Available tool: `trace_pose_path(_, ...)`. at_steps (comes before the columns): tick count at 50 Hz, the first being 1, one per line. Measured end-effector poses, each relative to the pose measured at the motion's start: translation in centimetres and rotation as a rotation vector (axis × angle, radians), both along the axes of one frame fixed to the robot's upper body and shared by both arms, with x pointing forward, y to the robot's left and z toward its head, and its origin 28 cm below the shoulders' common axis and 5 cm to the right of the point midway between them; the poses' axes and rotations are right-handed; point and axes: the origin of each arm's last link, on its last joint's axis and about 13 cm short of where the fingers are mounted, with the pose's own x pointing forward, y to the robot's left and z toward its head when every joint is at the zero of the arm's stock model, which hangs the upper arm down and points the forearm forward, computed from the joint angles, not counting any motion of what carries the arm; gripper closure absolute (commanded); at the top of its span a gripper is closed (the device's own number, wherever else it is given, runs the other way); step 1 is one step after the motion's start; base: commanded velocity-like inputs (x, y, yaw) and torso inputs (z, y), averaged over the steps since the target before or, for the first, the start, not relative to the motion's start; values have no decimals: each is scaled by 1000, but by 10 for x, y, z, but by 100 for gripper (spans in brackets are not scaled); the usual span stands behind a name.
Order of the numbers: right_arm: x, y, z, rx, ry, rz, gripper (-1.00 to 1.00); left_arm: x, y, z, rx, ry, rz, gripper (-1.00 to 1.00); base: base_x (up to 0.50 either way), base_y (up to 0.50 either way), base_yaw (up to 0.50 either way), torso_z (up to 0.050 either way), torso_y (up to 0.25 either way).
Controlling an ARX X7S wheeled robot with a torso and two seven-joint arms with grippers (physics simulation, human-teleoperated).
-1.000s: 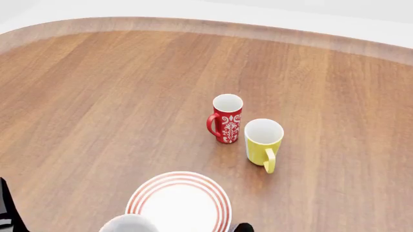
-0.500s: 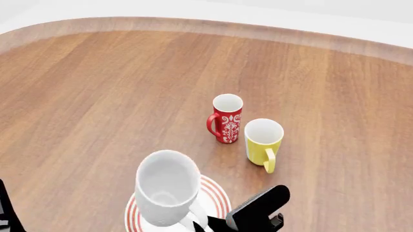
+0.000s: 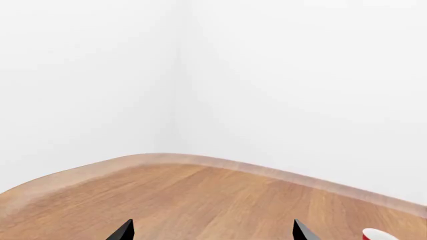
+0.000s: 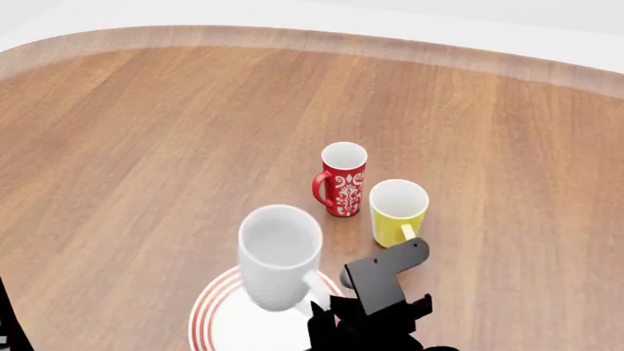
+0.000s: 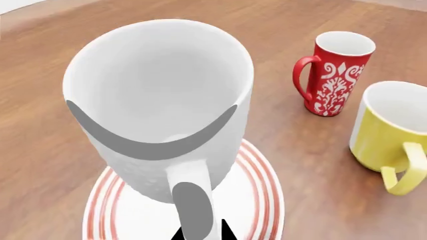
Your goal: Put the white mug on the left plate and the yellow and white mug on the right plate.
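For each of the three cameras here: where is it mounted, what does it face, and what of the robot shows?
Head view: from the head, down onto the table; right gripper holds the white mug above a plate.
Left wrist view: on the left arm, facing walls and the table edge; left gripper tips only.
Right wrist view: behind the white mug's handle.
Shared: red mug, yellow and white mug.

White mug (image 5: 160, 105) above ringed plate (image 5: 260, 200).
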Motion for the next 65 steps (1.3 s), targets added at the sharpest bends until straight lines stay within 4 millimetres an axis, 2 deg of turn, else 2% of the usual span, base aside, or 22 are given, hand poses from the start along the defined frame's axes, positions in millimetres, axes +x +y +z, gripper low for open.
trace_pose_path(12,15,6,0,-71,55,-15,100,-1,-1,2,-6,-4,0,-100,0,0,0,0,0)
trace_pose_path(35,24,16,-21,-114,131,9,100,-5,0,6,-18,-13,4,-100,0,0,0,0,0)
trace_pose_path(36,24,16,-22,-115,133,7,-100,-5,1,6,-18,-14,4,-100,0,0,0,0,0)
trace_pose_path(42,23,16,-22,-110,127,-5,-100,-6,1,7,-21,-16,7,-100,0,0,0,0,0)
trace_pose_path(47,11,10,-22,-94,113,-18,-100,-6,3,8,-25,-17,11,-100,0,0,0,0,0)
trace_pose_path(51,-11,0,-24,-73,98,-37,-100,-6,3,8,-26,-18,14,-100,0,0,0,0,0)
trace_pose_path(56,-47,-15,-23,-40,60,-72,-100,-6,3,8,-24,-18,14,-100,0,0,0,0,0)
trace_pose_path(65,-106,-34,6,23,-120,-130,-100,-3,5,7,-15,-17,10,-100,0,0,0,0,0)
